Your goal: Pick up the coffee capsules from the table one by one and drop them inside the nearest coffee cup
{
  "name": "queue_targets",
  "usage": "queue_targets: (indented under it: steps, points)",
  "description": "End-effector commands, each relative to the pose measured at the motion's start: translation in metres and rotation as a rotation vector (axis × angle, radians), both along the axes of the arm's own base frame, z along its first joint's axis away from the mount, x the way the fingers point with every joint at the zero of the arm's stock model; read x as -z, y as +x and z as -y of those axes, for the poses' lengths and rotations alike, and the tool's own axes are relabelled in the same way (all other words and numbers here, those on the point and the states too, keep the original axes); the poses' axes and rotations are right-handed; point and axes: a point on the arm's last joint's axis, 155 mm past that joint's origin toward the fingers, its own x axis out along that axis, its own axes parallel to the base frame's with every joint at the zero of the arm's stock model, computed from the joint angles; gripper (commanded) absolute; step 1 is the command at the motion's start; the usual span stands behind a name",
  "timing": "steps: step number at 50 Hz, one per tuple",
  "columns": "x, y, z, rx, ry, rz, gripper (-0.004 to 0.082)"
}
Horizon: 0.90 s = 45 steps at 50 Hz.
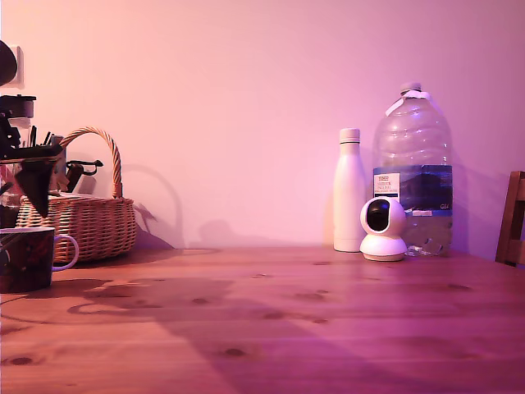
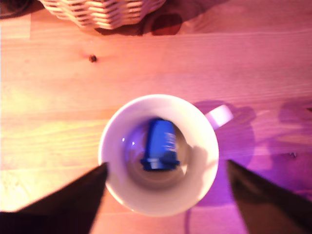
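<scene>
One blue coffee capsule [image 2: 160,144] lies on its side at the bottom of the coffee cup [image 2: 158,153], and I see nothing between the gripper [image 2: 165,187] fingers [image 2: 73,202], which stand spread apart on either side of the cup's rim, released and empty. In the exterior view the dark cup [image 1: 26,258] sits on the table [image 1: 287,328] at the far left edge, its pale handle pointing right, directly below the arm [image 1: 25,160]. A wicker basket [image 1: 82,217] stands just behind it. Well apart on the right are a white bottle [image 1: 349,190], a large water jug [image 1: 413,168] and a small white camera [image 1: 383,229].
</scene>
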Motion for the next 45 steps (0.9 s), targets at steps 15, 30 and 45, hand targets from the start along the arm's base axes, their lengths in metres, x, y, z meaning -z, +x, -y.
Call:
queue_targets:
  steps: [15,30,45]
  points:
    - [-0.015,0.006,0.000,0.060,0.041,0.050,0.0165]
    - [-0.054,-0.004,0.003,0.064,0.045,0.181,0.0001]
    - [-0.077,-0.041,0.029,0.085,-0.057,0.291,0.0001]
